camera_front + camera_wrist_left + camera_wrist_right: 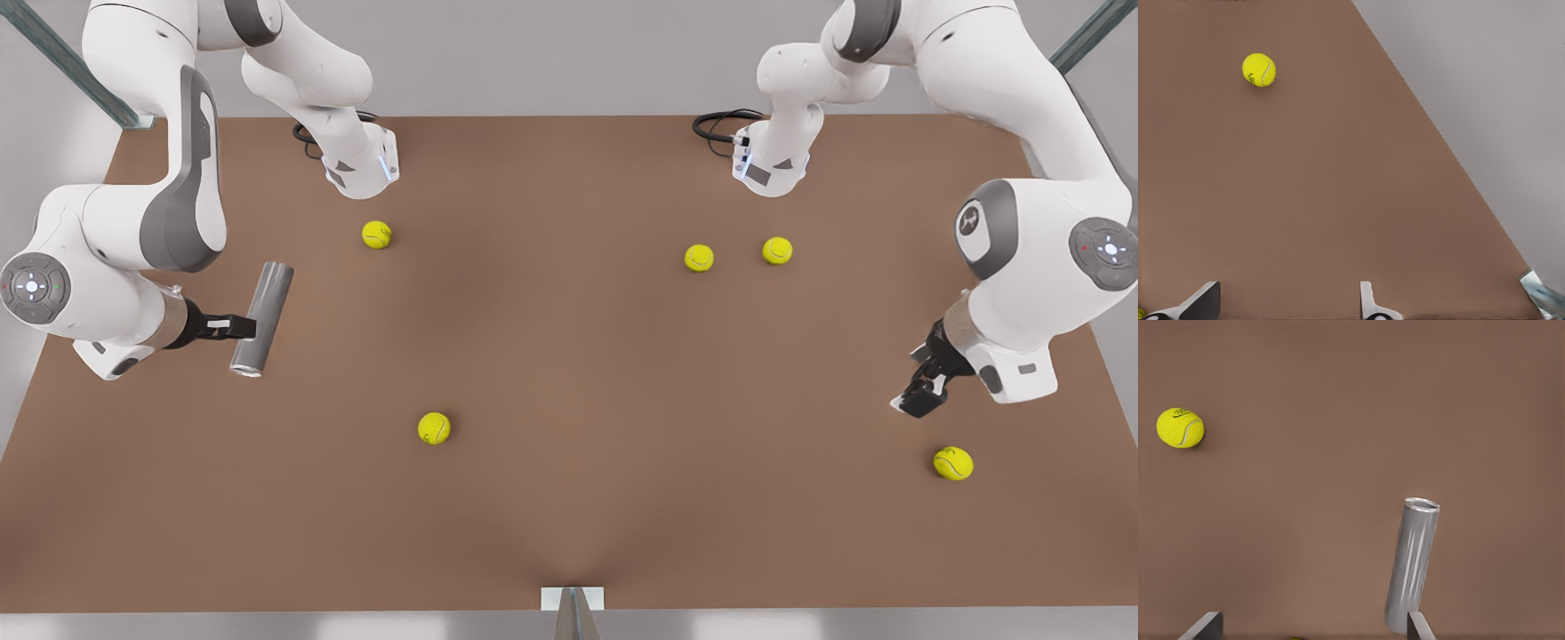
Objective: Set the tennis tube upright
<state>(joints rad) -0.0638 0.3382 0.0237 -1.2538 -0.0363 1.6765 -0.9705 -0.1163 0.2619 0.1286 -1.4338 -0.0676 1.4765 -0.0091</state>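
One slim grey tennis tube with a silvery rim [260, 317] lies on its side on the brown table [569, 373], near the table's edge on the front view's left. The right gripper [227, 326] is still above the table, short of the tube. Its fingers are spread wide, and neither finger [1418, 625] is against the tube wall, so nothing is gripped yet.

This looks like the approach-to-grasp step. Next the gripper needs to move over the tube, go down to it and close across it, then the arm must lift and rotate it onto one end.

The left gripper [920, 402], also spread open, waits near the opposite edge beside a yellow-green tennis ball [953, 463].
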